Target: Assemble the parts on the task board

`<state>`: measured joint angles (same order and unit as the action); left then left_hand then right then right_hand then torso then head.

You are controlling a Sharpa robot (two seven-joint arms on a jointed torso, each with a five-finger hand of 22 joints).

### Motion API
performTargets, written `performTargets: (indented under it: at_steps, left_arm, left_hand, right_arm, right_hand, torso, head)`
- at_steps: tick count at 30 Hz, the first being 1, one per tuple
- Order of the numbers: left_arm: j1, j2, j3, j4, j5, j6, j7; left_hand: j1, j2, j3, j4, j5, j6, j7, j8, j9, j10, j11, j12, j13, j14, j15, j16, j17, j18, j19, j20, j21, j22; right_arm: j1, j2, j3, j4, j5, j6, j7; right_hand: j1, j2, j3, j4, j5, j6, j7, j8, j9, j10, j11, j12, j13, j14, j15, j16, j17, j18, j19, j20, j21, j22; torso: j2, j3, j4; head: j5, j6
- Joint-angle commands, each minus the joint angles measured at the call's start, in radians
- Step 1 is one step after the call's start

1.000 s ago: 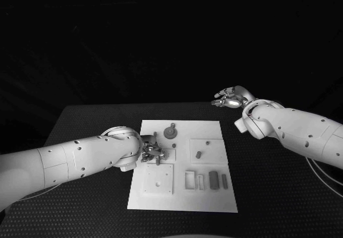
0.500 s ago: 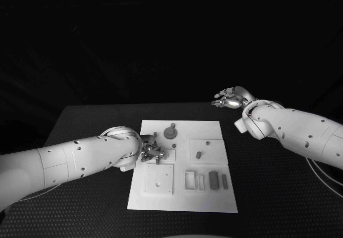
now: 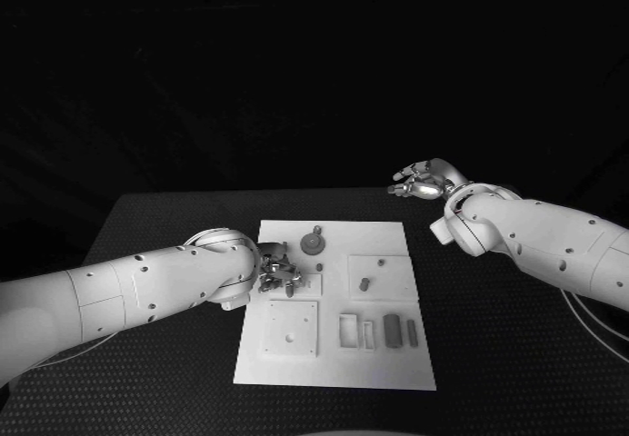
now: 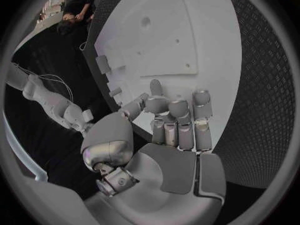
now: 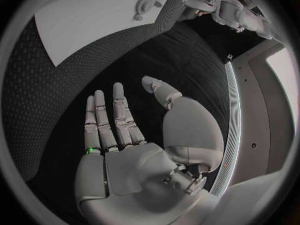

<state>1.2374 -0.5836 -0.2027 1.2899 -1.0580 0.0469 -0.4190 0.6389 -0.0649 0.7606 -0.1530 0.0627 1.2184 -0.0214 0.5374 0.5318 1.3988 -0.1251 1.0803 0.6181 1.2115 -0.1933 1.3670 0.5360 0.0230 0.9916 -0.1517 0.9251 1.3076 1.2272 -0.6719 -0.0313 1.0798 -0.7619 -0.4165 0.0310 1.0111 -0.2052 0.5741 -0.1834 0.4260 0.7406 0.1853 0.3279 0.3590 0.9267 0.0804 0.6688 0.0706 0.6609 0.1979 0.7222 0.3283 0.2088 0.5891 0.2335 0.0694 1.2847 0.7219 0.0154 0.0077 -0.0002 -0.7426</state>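
The white task board (image 3: pixel 394 238) lies in the middle of the black table. My left hand (image 3: pixel 278 271) hovers low over its left middle, beside a small square plate (image 3: pixel 309 283). In the left wrist view the left hand (image 4: pixel 175 120) has its fingers curled towards the thumb above the board (image 4: pixel 181 40); I cannot tell if a part is between them. A round grey part (image 3: pixel 312 242) stands at the far side, two small pegs (image 3: pixel 364 282) at the centre right, and grey bars (image 3: pixel 394 326) near the front. My right hand (image 3: pixel 422 179) is raised beyond the board's far right corner, spread flat and holding nothing (image 5: pixel 125 120).
A larger square plate (image 3: pixel 291 329) with holes sits at the board's near left, with a rectangular frame (image 3: pixel 349 329) beside it. The black textured table (image 3: pixel 511 327) runs wide on both sides of the board. A cable (image 3: pixel 596 322) trails under my right arm.
My left hand has crept slightly towards the far side over the board. The right hand has stayed in place.
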Motion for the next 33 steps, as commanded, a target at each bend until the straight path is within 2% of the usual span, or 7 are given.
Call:
performTargets:
  at_steps: [1,11,26,31,33]
  left_arm:
    - [0.0,0.001,0.002,0.001,0.004,-0.006,0.002]
    - [0.0,0.0,0.003,-0.002,0.007,0.001,0.003]
    - [0.0,0.0,0.003,-0.004,0.012,-0.001,0.004]
    - [0.0,0.0,0.004,-0.004,0.015,-0.007,0.006]
    - [0.0,0.0,0.004,-0.004,0.017,-0.009,0.006]
  left_hand:
    - [0.0,-0.015,-0.002,0.01,-0.008,-0.006,0.0,0.001,-0.002,0.0,-0.005,-0.006,-0.001,0.005,-0.004,-0.002,-0.001,0.001,-0.003,-0.12,-0.006,0.016]
    - [-0.002,-0.032,-0.01,0.018,-0.013,-0.008,0.0,0.004,-0.002,0.0,-0.005,-0.005,-0.002,0.004,-0.005,-0.001,-0.002,0.001,-0.003,-0.121,-0.006,0.016]
    - [0.006,-0.038,-0.01,0.018,-0.014,-0.011,0.001,0.004,-0.002,-0.001,-0.005,-0.005,-0.002,0.003,-0.006,-0.001,-0.003,0.002,-0.003,-0.121,-0.006,0.017]
    - [0.004,-0.048,-0.014,0.026,-0.014,-0.012,0.001,0.006,-0.001,-0.002,-0.004,-0.006,-0.003,0.002,-0.007,-0.001,-0.003,0.001,-0.003,-0.121,-0.007,0.016]
    - [0.0,-0.063,-0.016,0.036,-0.015,-0.013,0.001,0.007,-0.001,-0.002,-0.004,-0.006,-0.003,0.001,-0.007,-0.001,-0.004,0.001,-0.003,-0.12,-0.007,0.016]
  right_arm:
    - [-0.001,0.001,0.0,0.0,-0.002,0.014,0.004]
    - [-0.001,0.0,0.0,0.0,-0.002,0.016,0.003]
    - [-0.001,-0.001,0.0,0.001,-0.002,0.016,0.003]
    - [-0.002,-0.001,0.0,0.0,-0.002,0.016,0.003]
    - [-0.002,-0.001,0.0,0.0,-0.002,0.016,0.003]
  right_hand:
    - [-0.007,0.002,-0.002,-0.004,0.002,0.017,0.029,0.006,-0.001,-0.162,0.097,0.006,-0.001,-0.007,-0.003,0.001,-0.002,-0.015,-0.005,0.0,-0.005,0.001]
    - [-0.008,0.002,-0.002,-0.004,0.002,0.017,0.029,0.006,-0.002,-0.162,0.097,0.006,-0.001,-0.008,-0.002,0.001,-0.002,-0.016,-0.007,0.0,-0.005,0.001]
    - [-0.009,0.002,-0.003,-0.004,0.002,0.017,0.029,0.006,-0.002,-0.162,0.097,0.006,-0.001,-0.01,-0.001,0.001,-0.002,-0.016,-0.008,0.0,-0.005,0.002]
    - [-0.009,0.002,-0.003,-0.004,0.001,0.017,0.029,0.006,-0.002,-0.162,0.097,0.006,-0.001,-0.01,-0.001,0.001,-0.003,-0.016,-0.009,0.0,-0.005,0.002]
    - [-0.009,0.002,-0.003,-0.004,0.001,0.016,0.029,0.006,-0.002,-0.162,0.097,0.006,-0.001,-0.011,-0.001,0.001,-0.003,-0.016,-0.009,0.0,-0.005,0.002]
  torso:
    - [0.0,0.0003,-0.0003]
    - [0.0,0.0008,-0.0006]
    - [-0.001,0.0004,-0.0003]
    - [0.0,0.0002,-0.0003]
    - [0.0,0.0002,-0.0003]
  head:
    - [0.0,0.0]
    - [0.0,0.0]
    - [-0.001,0.001]
    - [-0.001,0.002]
    - [-0.001,0.002]
